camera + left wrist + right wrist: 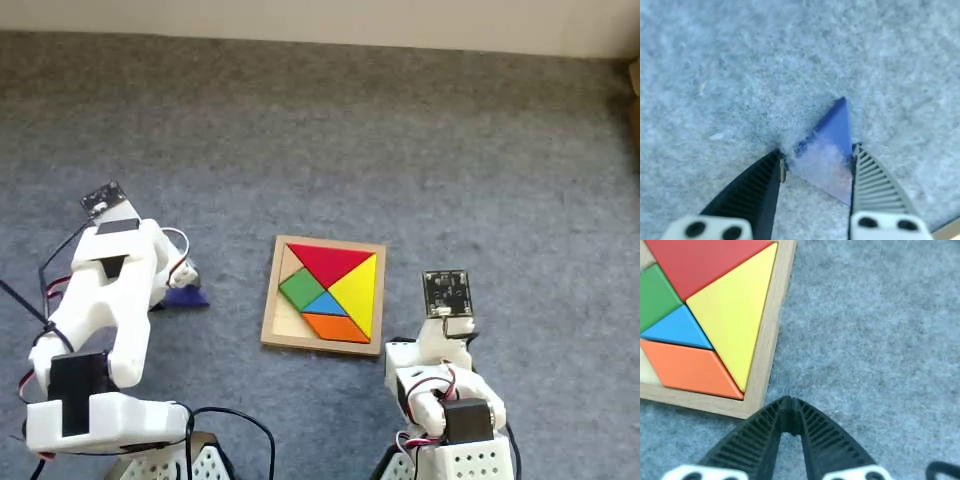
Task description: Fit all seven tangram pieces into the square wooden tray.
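Note:
The square wooden tray [270,300] lies mid-table. In it sit a red triangle [325,262], a yellow triangle [357,292], a green square [300,288], a small light-blue triangle [325,303] and an orange parallelogram [336,327]. Bare wood shows along the tray's left front part. A dark blue triangle [827,150] lies flat on the carpet left of the tray, also seen from above [188,296]. My left gripper [817,157] is shut on it, one fingertip against each side. My right gripper [790,412] is shut on nothing, just off the tray's front right corner [752,407].
Grey carpet covers the whole table. Both arm bases stand at the front edge, the left arm [100,310] and the right arm [445,390]. Open carpet lies behind the tray and to its right.

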Robot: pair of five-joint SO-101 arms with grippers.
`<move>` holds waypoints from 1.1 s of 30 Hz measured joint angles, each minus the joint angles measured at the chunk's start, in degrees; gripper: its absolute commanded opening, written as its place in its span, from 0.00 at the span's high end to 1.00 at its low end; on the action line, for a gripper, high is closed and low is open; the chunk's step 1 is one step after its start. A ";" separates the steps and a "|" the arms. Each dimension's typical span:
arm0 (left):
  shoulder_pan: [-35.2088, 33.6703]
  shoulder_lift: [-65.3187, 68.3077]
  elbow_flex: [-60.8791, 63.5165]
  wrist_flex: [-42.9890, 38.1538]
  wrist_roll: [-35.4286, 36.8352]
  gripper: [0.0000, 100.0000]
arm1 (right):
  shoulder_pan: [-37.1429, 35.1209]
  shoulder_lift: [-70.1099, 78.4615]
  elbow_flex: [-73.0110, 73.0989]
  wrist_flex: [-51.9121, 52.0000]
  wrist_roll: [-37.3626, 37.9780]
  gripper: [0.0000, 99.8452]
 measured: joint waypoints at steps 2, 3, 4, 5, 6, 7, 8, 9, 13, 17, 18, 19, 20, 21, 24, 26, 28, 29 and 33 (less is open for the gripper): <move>0.00 0.00 0.00 -0.18 0.00 0.93 | 0.00 0.00 0.00 0.00 0.00 0.99; 0.00 0.00 0.00 -0.18 0.00 0.94 | 0.00 0.00 0.00 0.00 0.00 0.99; 0.00 0.00 0.00 -0.18 0.00 0.95 | 0.00 0.00 0.00 0.00 0.00 0.99; 0.00 0.00 0.00 -0.18 0.00 0.96 | 0.00 0.00 0.00 0.00 0.00 0.99; 0.00 0.00 0.00 -0.18 0.00 0.96 | 0.00 0.00 0.00 0.00 0.00 0.99; 0.00 0.00 0.00 -0.18 0.00 0.97 | 0.00 0.00 0.00 0.00 0.00 0.99; 0.00 0.00 0.00 -0.18 0.00 0.98 | 0.00 0.00 0.00 0.00 0.00 0.99; 0.00 0.00 0.00 -0.18 0.00 0.99 | 0.00 0.00 0.00 0.00 0.00 0.99; 0.44 0.09 -1.14 0.35 -1.93 1.00 | 0.00 0.00 0.00 0.00 0.00 0.99; 1.41 0.18 -4.84 5.71 -2.99 1.00 | 0.00 0.00 0.00 0.00 0.00 0.99; 1.67 0.18 -5.98 7.82 -3.16 1.00 | 0.00 0.00 0.00 0.00 0.00 0.99; 2.02 0.18 -7.30 9.85 -3.43 1.00 | 0.00 0.00 0.00 0.00 0.00 0.99; 2.37 0.18 -8.62 11.60 -3.43 1.00 | 0.00 0.00 0.00 0.00 0.00 0.99; 2.73 0.18 -9.85 13.45 -3.60 1.00 | 0.00 0.00 0.00 0.00 0.00 0.99; 3.25 0.18 -12.57 17.41 -3.60 1.00 | 0.00 0.00 0.00 0.00 0.00 0.99; 3.43 0.18 -13.63 18.64 -3.60 1.00 | 0.00 0.00 0.00 0.00 0.00 0.99; 3.43 0.18 -14.15 18.99 -3.60 1.00 | 0.00 0.00 0.00 0.00 0.00 0.99; 3.43 0.18 -14.33 18.99 -3.60 1.00 | 0.00 0.00 0.00 0.00 0.00 0.99; 4.92 0.18 -14.33 19.43 -3.60 1.00 | 0.00 0.00 0.00 0.00 0.00 0.99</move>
